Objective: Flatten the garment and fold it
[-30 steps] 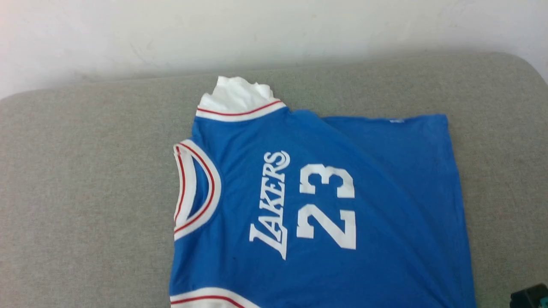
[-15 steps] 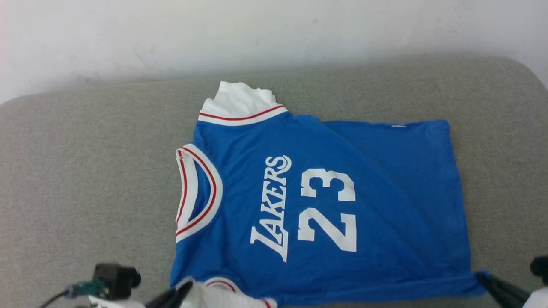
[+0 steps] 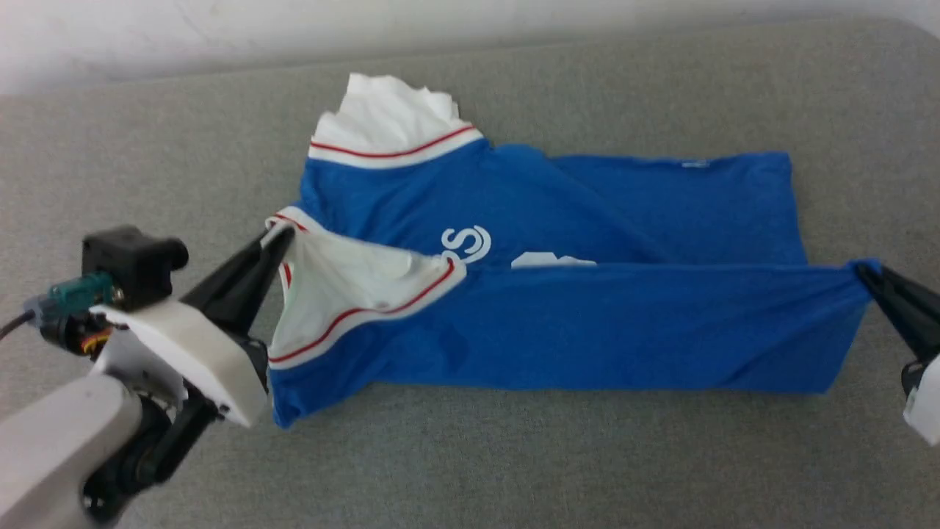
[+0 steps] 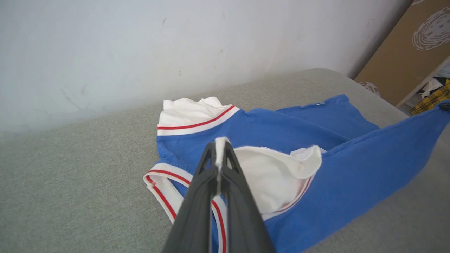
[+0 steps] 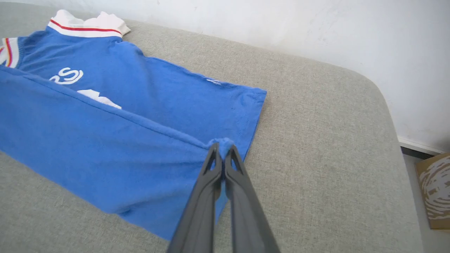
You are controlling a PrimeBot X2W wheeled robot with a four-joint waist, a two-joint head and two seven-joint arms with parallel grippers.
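Observation:
The garment (image 3: 587, 323) is a bright blue jersey with white lettering, lying on a grey cushion. Its near long edge is lifted and carried over the chest print, covering most of it. My left gripper (image 3: 279, 235) is shut on the near white sleeve end (image 3: 330, 279), shown pinched between the fingertips in the left wrist view (image 4: 220, 144). At the right, my right gripper (image 3: 863, 270) is shut on the near bottom corner of the garment (image 5: 220, 143). The fabric hangs taut between the two grippers. The far white sleeve (image 3: 385, 117) lies crumpled on the cushion.
The grey cushion (image 3: 514, 455) runs up to a white wall (image 4: 140, 52) behind the garment. Its rounded right end (image 5: 372, 91) drops off to the floor, where a brown cardboard box (image 5: 434, 189) stands.
Both grippers have lifted the near edge of the garment and carried it toward the wall, over the lettering. The head camera has tilted down, so the whole picture has shifted.

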